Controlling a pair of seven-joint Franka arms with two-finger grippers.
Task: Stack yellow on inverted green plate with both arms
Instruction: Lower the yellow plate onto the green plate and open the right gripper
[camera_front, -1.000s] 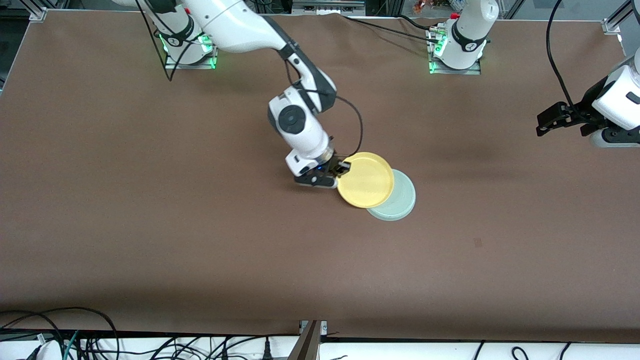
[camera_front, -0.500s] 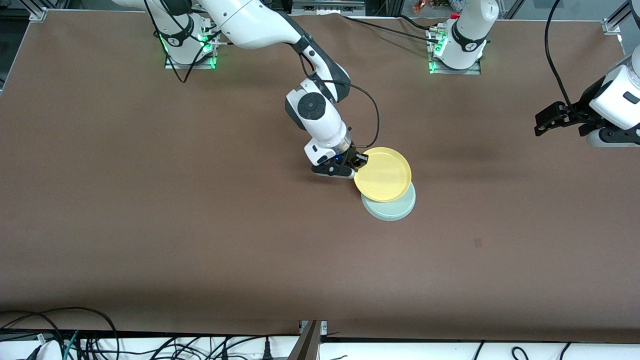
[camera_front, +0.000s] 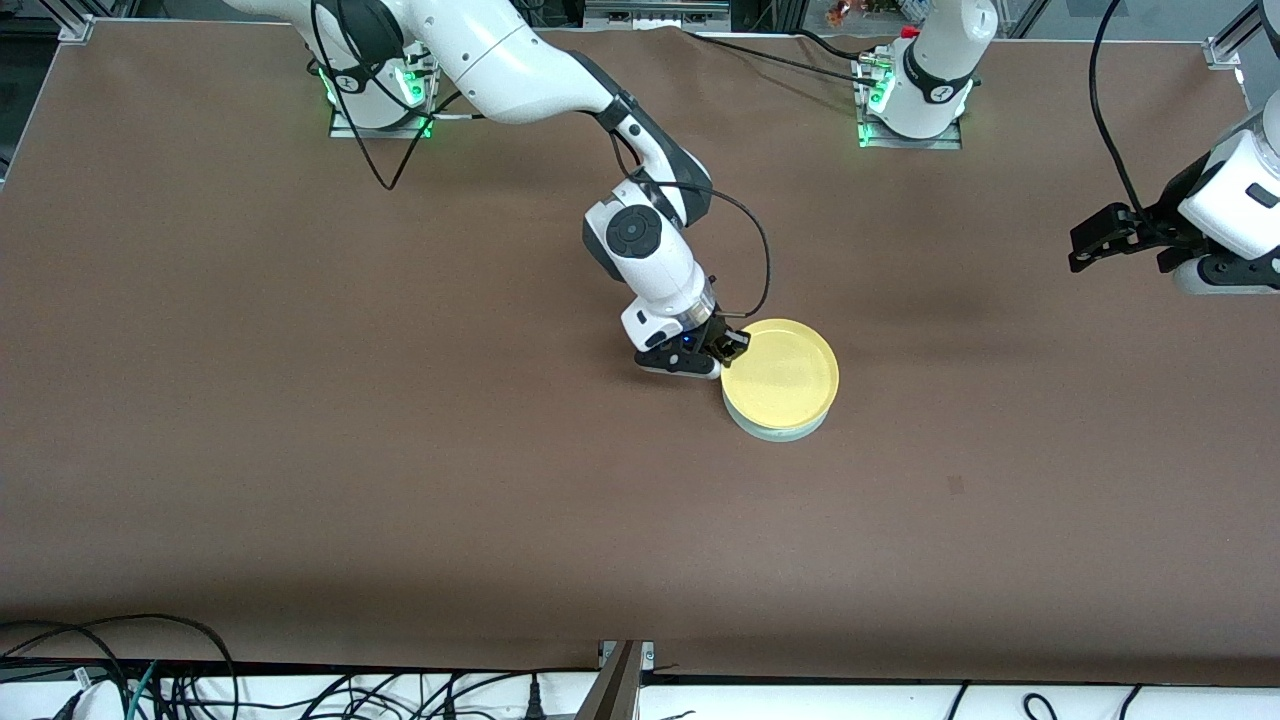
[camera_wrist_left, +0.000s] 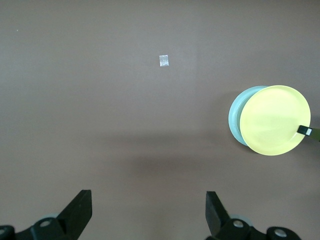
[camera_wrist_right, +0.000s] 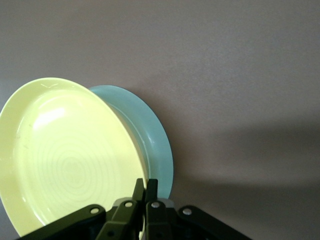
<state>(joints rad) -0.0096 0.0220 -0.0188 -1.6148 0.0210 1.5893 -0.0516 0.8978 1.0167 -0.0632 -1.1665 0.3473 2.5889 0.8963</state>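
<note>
The yellow plate (camera_front: 782, 380) lies rim up over the mint-green plate (camera_front: 770, 431), which sits upside down on the table and shows only as a thin edge. My right gripper (camera_front: 738, 347) is shut on the yellow plate's rim at the side toward the right arm's end. In the right wrist view the yellow plate (camera_wrist_right: 65, 160) covers most of the green plate (camera_wrist_right: 155, 145), and the gripper (camera_wrist_right: 145, 187) pinches the rim. My left gripper (camera_front: 1085, 245) is open and empty, high over the left arm's end of the table. Its wrist view shows both plates, yellow (camera_wrist_left: 274, 120) and green (camera_wrist_left: 236, 116).
A small pale tag (camera_wrist_left: 163, 60) lies on the brown table cover; it shows as a faint mark (camera_front: 955, 485) nearer the front camera. Cables (camera_front: 150, 670) run along the table's front edge. The arm bases (camera_front: 915, 95) stand at the back.
My right gripper has carried the yellow plate toward the left arm's end and down, so that it now covers nearly all of the green plate. The left arm has barely moved.
</note>
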